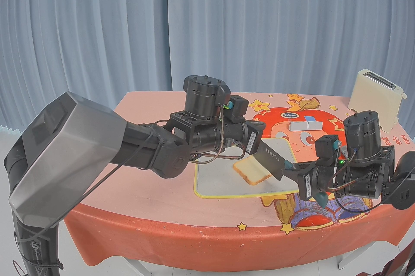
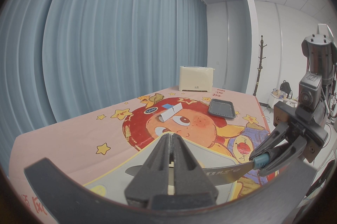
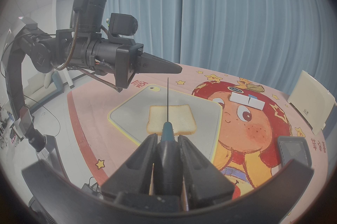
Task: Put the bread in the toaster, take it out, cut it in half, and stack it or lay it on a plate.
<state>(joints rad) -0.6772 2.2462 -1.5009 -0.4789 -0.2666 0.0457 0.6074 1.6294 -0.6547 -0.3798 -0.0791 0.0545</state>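
bread: pale square toast slice (image 3: 171,119), flat on the grey cutting board (image 3: 130,119), straight ahead of my right hand (image 3: 167,137)
right hand: clamped on the teal-handled knife (image 3: 167,128), blade lined up over the slice's middle
left hand (image 3: 175,67): pinched closed, empty, hovering nearby

Table (image 1: 142,199) under an orange cartoon-print cloth, cutting board (image 1: 216,179) mid-table, white card (image 1: 306,125) and dark tray (image 2: 221,109) right of the board, toaster (image 1: 375,97) beyond them.
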